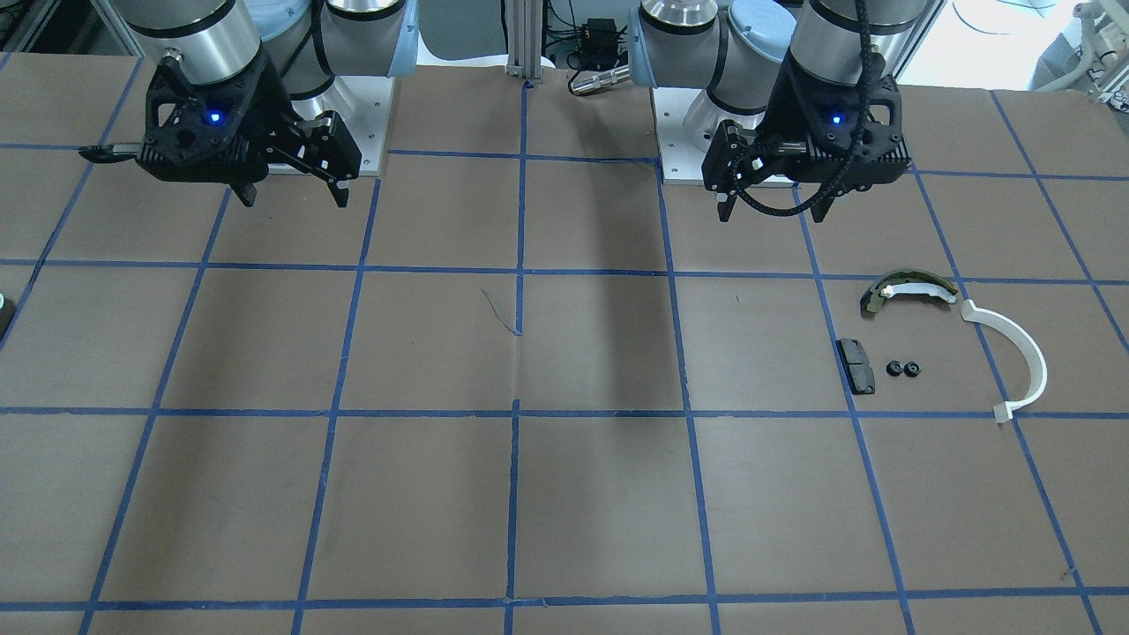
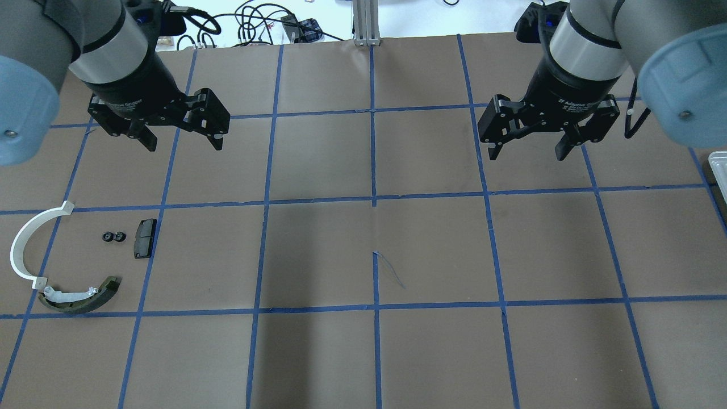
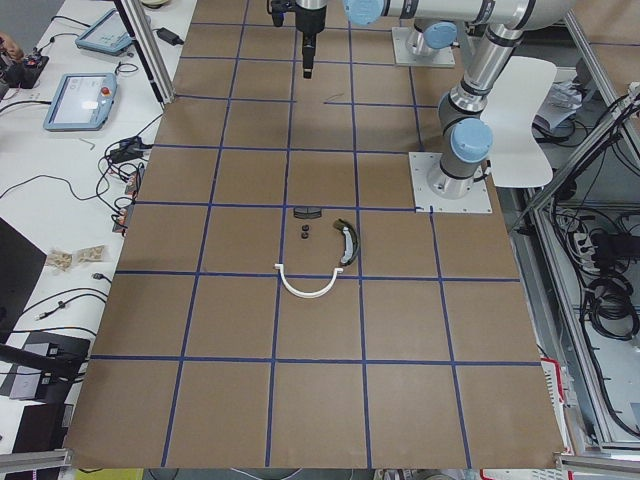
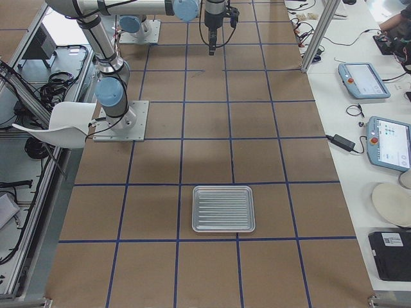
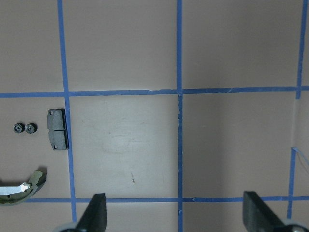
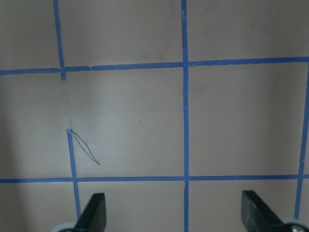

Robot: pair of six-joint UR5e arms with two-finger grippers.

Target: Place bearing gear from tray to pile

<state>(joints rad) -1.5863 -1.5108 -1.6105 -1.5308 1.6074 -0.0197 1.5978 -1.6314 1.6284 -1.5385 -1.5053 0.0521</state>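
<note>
Two small black bearing gears [image 2: 113, 237] lie side by side on the table in the pile, between a black pad [image 2: 144, 238] and a white arc [image 2: 16, 250], above an olive-green shoe [image 2: 76, 307]. The gears also show in the front view [image 1: 903, 369] and in the left wrist view [image 5: 24, 128]. My left gripper [image 2: 184, 146] hangs open and empty above the table, behind the pile. My right gripper [image 2: 527, 157] hangs open and empty on the other side. The metal tray [image 4: 194, 208] lies far to my right and looks empty.
The table is brown paper with a blue tape grid. A thin dark scratch or wire [image 2: 392, 271] lies near the middle. Cables and a post [image 2: 363, 23] stand at the far edge. The tray's corner [image 2: 718, 170] shows at the right edge.
</note>
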